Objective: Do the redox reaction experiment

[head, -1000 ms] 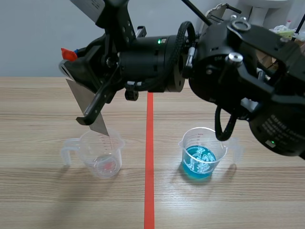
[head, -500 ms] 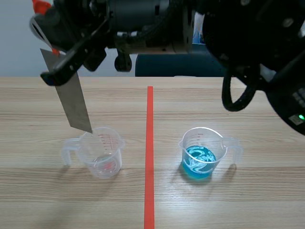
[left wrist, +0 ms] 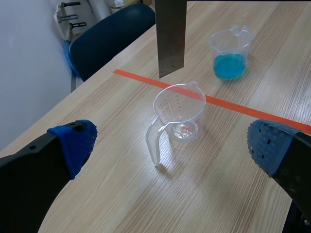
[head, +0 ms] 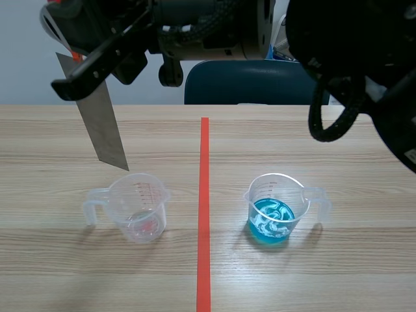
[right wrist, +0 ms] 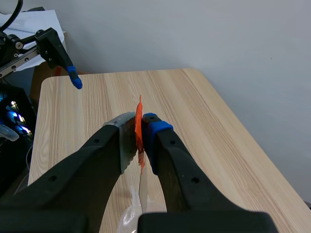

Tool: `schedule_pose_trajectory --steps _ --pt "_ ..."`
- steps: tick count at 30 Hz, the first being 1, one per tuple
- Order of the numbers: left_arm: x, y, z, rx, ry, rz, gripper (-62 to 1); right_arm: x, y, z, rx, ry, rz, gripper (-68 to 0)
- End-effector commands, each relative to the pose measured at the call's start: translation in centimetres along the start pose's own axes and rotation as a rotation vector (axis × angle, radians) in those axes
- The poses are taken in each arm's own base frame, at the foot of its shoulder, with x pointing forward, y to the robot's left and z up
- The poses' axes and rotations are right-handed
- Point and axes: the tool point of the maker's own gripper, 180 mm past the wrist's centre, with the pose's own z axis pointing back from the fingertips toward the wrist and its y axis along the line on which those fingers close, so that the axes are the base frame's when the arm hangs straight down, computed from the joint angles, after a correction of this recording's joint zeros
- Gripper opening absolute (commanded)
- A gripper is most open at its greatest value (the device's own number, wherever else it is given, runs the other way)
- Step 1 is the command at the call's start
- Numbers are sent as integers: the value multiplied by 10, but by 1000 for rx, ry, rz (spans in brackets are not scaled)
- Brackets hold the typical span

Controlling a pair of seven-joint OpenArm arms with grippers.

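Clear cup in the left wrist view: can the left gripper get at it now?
Probably yes. The left gripper is open and the clear cup stands ahead of it, with nothing between them. The metal strip held by the right gripper hangs above the cup's rim, not in it.

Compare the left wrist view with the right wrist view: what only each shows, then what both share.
Only the left wrist view: the cup of blue liquid, the whole clear cup, the orange-red tape line and the blue chair. Only the right wrist view: the right gripper, shut on the metal strip's upper end. Both: the metal strip, the wooden table and the left gripper, open in its own view, one blue-padded finger in the other.
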Motion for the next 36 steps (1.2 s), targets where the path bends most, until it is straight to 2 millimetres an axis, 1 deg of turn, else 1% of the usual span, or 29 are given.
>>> schedule_pose_trajectory --steps 1,9,36 --pt "9 4 -1 15 -38 -9 14 9 -3 0 -4 -28 11 -667" --pt "17 4 -1 14 -84 -9 14 9 -3 0 -4 -27 11 -667" --pt "17 4 -1 14 -83 -10 14 9 -3 0 -4 -32 9 -667"
